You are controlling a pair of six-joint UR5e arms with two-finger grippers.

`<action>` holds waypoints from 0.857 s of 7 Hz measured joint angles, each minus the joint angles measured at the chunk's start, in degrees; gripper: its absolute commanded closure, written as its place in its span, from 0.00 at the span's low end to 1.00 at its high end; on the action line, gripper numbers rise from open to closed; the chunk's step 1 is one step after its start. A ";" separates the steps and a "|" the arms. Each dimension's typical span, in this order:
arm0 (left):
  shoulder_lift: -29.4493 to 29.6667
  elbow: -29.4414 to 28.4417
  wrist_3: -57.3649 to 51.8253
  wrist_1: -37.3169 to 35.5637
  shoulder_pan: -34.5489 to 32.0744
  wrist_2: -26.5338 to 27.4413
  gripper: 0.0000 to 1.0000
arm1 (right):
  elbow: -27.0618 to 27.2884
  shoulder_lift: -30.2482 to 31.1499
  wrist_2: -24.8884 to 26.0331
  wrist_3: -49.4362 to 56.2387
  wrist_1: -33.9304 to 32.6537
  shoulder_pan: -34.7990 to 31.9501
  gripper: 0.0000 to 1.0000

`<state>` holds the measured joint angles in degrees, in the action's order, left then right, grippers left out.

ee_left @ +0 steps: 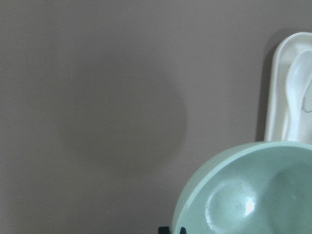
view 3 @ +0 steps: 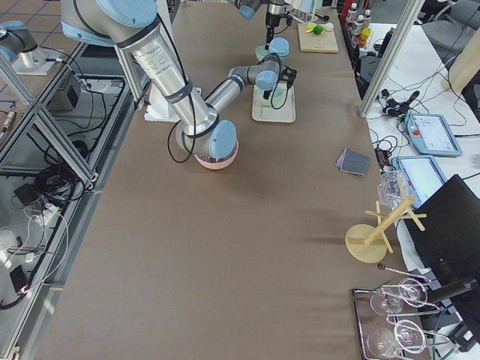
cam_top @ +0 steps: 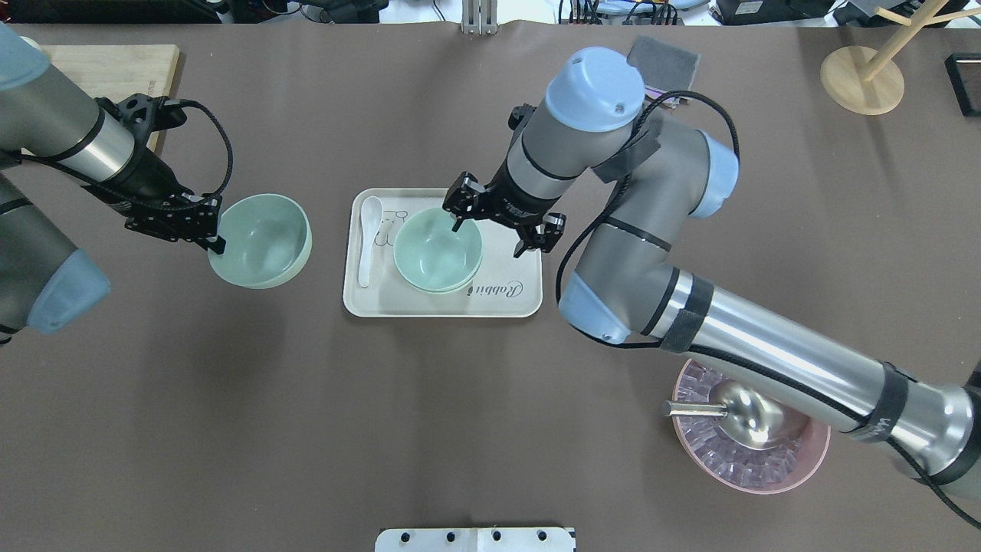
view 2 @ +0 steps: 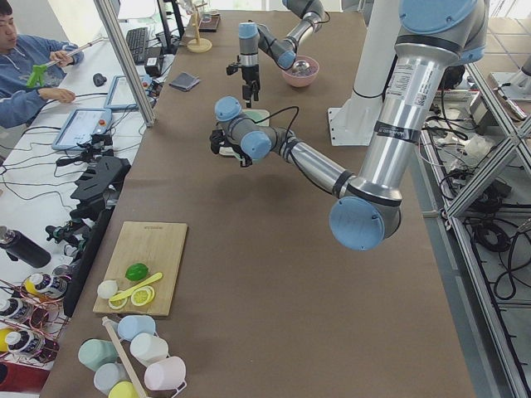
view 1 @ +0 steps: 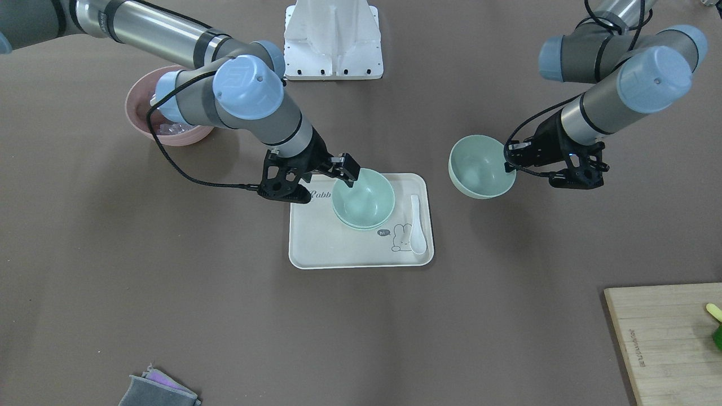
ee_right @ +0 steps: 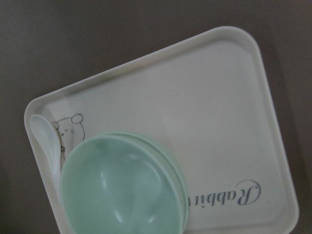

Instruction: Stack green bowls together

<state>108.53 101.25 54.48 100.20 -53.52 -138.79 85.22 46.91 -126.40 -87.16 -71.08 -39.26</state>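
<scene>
We looked along a long surface (cam_top: pixel 230 429) covered in matte brown material. Aluminium frame posts (view 2: pixel 124 58) rose at its edge on the operators' side. Beyond them stood a white desk (view 3: pixel 420 75), crowded with cables, with tablets (view 2: pixel 83 126) and a dark keyboard (view 2: pixel 137 37) on it. On the opposite side, open aluminium framing (view 3: pixel 45 124) stood over a floor (view 3: pixel 37 7) of reddish tiles, and loose cables ran beneath it. The light was soft and even, and we noted only faint, blurred shadows on the brown covering.
</scene>
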 measured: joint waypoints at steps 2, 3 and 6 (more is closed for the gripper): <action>8.51 -3.48 8.28 0.01 2.26 0.84 1.00 | 5.61 7.72 -4.66 4.86 -0.12 -6.87 0.00; 12.61 -5.59 11.75 0.05 4.87 2.91 1.00 | 7.00 11.13 -6.72 8.59 -0.22 -10.48 0.00; 18.81 -9.20 16.82 0.24 9.97 7.70 1.00 | 8.90 19.44 -8.64 20.54 -0.34 -17.58 0.00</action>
<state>127.34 92.04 71.30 100.44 -43.55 -131.09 94.12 66.35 -135.04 -66.63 -71.42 -56.84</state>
